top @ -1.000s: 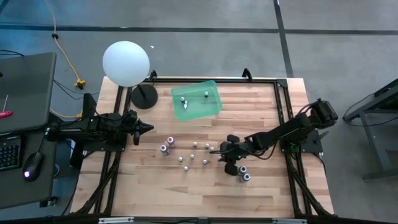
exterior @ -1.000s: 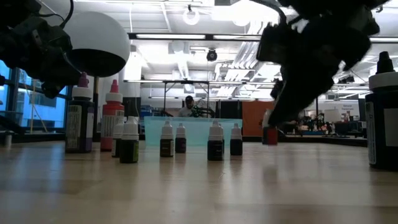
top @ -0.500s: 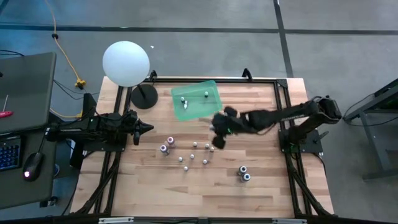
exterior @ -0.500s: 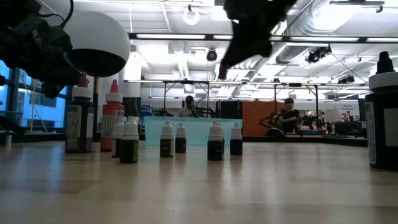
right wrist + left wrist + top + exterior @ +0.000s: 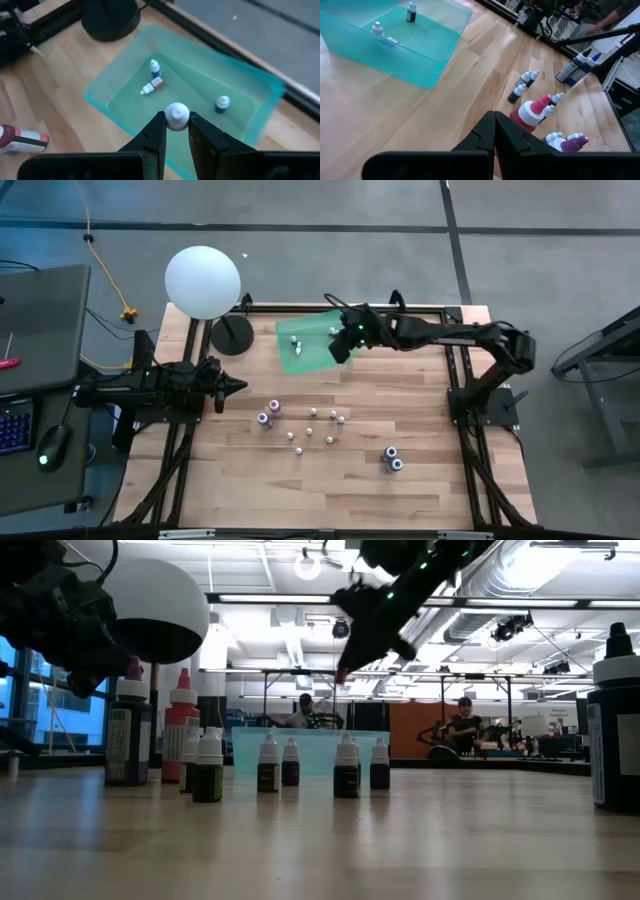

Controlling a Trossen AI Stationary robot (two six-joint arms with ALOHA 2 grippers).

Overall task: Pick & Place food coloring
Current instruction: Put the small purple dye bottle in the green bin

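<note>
A: Why does the right claw (image 5: 176, 131) hang over the teal bin (image 5: 250, 82)?
B: It pinches a white-capped food coloring bottle (image 5: 176, 115), ready to drop beside three bottles below.
A: Left claw (image 5: 494, 131)?
B: Closed, empty, waiting.

White globe lamp (image 5: 203, 281) on black base (image 5: 232, 335) (table's far-left corner); laptop (image 5: 40, 330) beside table.

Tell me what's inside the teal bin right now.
The bin holds three small bottles: two upright and one lying down. The right gripper, shut on a fourth bottle, hangs over the bin and covers part of its floor.
</note>
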